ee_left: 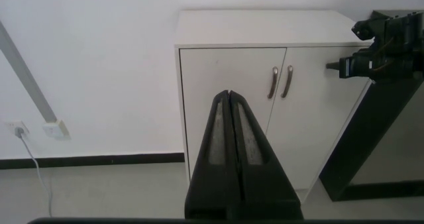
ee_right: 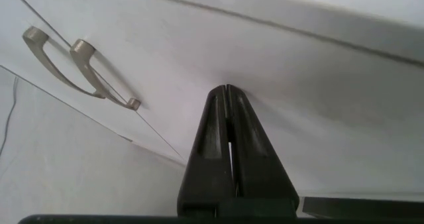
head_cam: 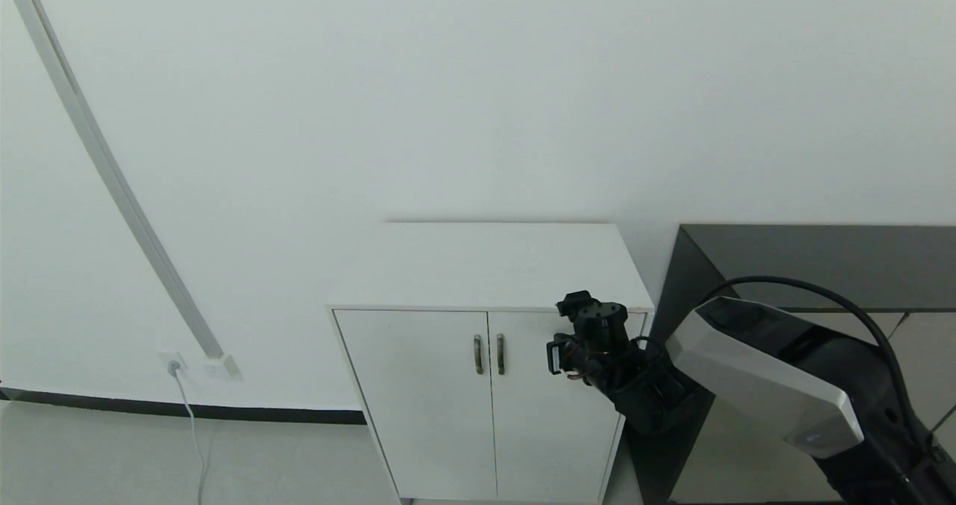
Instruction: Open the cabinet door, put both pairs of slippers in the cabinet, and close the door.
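You have the white cabinet [head_cam: 485,266] straight ahead against the wall, and both of its doors are shut: the left door [head_cam: 418,400] and the right door [head_cam: 538,438] meet at the middle seam, with the two curved metal handles [head_cam: 478,354] side by side on either side of it. Your right gripper [ee_right: 226,90] is up at the upper part of the right door, to the right of the handles and apart from them. Its fingers are pressed together with nothing between them, and the tips are very near the door's face, though you cannot tell whether they touch it. Your left gripper [ee_left: 228,95] hangs back well apart from the cabinet, pointing toward the left door, and its fingers too are closed flat against each other on nothing. Just beside the cabinet on the right stands a dark piece of furniture [head_cam: 821,258]. On the wall to the left, low down, is a socket [head_cam: 173,363] with a cable running to the floor, and a pale cable duct [head_cam: 112,176] slants up from beside it.
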